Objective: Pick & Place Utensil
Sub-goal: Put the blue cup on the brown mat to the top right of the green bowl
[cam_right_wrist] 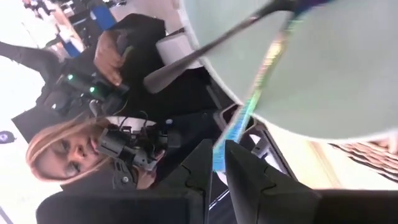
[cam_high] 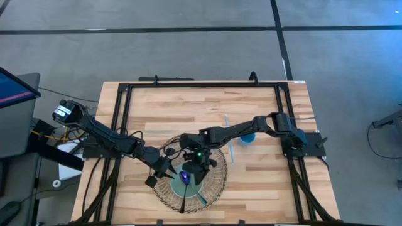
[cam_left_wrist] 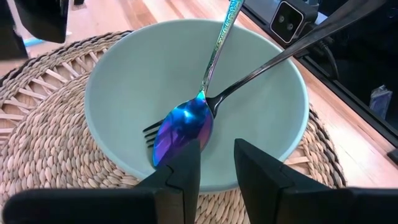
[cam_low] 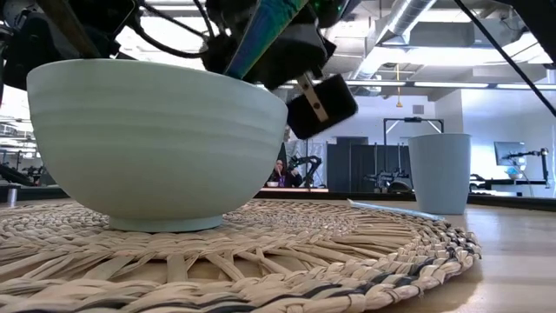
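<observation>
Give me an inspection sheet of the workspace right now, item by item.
Surface: wooden table, woven mat near its front edge.
Job's things: pale green bowl on the mat; iridescent spoon and dark fork inside it.
Clutter: blue cup and a straw beside the mat.
Grippers: right gripper shut, clear of the spoon's handle; left gripper open above the bowl.
Cables: bundles run along both arms.
Surroundings: a person behind the table; a monitor at left.
</observation>
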Robot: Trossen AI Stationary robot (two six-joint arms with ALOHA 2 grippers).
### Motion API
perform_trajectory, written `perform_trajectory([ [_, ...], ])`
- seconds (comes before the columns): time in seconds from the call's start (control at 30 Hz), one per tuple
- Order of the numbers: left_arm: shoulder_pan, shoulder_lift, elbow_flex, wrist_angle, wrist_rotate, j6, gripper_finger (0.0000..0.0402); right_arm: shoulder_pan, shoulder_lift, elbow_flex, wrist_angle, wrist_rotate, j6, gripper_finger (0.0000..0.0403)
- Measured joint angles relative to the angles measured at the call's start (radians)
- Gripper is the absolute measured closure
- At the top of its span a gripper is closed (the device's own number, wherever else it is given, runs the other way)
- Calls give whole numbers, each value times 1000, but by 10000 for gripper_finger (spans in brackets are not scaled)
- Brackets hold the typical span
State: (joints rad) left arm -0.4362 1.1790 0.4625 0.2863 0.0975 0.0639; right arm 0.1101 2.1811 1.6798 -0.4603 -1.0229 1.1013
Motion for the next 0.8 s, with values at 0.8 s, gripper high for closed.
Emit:
perform_trajectory([
  [0.8,0,0,0,7,3,2,303,-21,-159,88,-538,526,-369,365],
])
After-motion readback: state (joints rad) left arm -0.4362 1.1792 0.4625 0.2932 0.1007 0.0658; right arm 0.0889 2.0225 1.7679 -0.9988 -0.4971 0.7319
